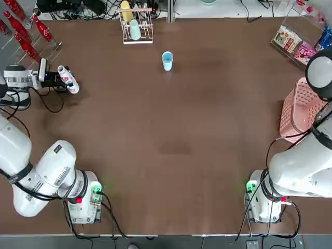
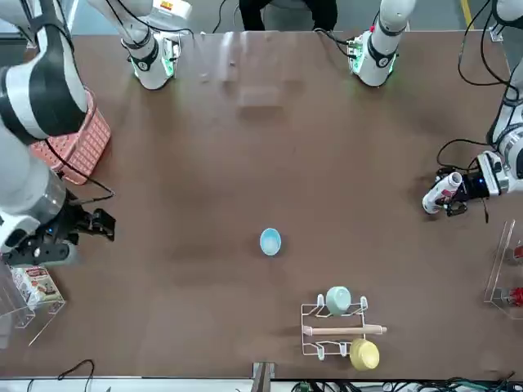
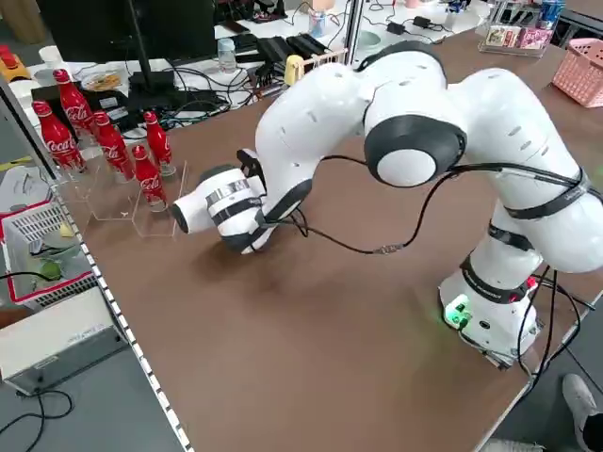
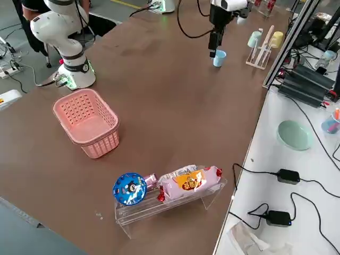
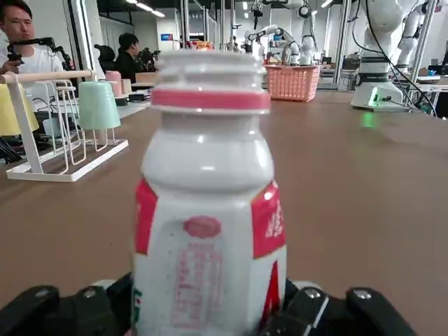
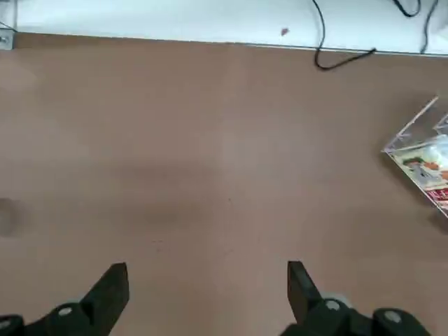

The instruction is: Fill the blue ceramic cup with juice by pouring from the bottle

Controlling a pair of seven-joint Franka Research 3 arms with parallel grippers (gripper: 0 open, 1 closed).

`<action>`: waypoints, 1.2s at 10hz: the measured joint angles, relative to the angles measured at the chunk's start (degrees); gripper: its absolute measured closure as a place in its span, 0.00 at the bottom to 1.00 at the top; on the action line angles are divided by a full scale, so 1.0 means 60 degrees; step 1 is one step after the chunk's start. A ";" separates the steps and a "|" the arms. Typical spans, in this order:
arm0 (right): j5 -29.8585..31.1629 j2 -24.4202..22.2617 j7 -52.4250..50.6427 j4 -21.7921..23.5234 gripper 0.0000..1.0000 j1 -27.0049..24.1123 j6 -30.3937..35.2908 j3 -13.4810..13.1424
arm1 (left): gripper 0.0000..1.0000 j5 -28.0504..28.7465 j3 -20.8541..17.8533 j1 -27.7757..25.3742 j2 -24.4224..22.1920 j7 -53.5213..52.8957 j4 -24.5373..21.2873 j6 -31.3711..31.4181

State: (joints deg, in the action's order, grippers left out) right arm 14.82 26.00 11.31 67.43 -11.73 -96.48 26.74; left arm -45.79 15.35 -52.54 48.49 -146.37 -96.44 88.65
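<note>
1. Clearly, the left gripper (image 1: 58, 78) is at the table's far left, its fingers either side of the bottle (image 1: 68, 79); whether they press the bottle or stand just off it cannot be told.
2. In the left wrist view the bottle stands upright on the table, cap off, long axis vertical.
3. From the bottle, the blue ceramic cup (image 1: 167, 60) stands well apart, toward the table's middle and slightly farther from the bases; bare table lies between them (so a level carry looks unobstructed).
4. Beyond the cup is the wire cup rack (image 1: 136, 27), near enough to mind when tilting.
5. Far off by the pink basket (image 1: 298, 110), the right gripper (image 2: 90, 224) hangs with jaws spread and empty.
</note>
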 joint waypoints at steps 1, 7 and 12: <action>-0.0010 -0.0168 0.0006 0.0120 0.00 0.0102 -0.0062 -0.0513 | 0.35 0.0000 -0.0001 -0.0002 0.0015 0.0000 0.0058 -0.0011; -0.2469 -0.1856 0.0042 0.1261 0.00 0.1898 0.0170 -0.4019 | 0.00 0.0000 -0.0002 -0.0027 0.0017 0.0001 0.0283 -0.0134; -0.2369 -0.2321 0.0042 0.1703 0.00 0.1897 0.0507 -0.4147 | 0.00 0.0411 -0.0002 -0.0579 0.0018 -0.0001 0.0568 -0.0336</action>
State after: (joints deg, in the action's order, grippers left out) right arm 0.61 12.08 11.56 77.65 -0.35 -93.44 1.86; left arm -43.33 15.34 -56.02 48.60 -146.38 -93.03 86.64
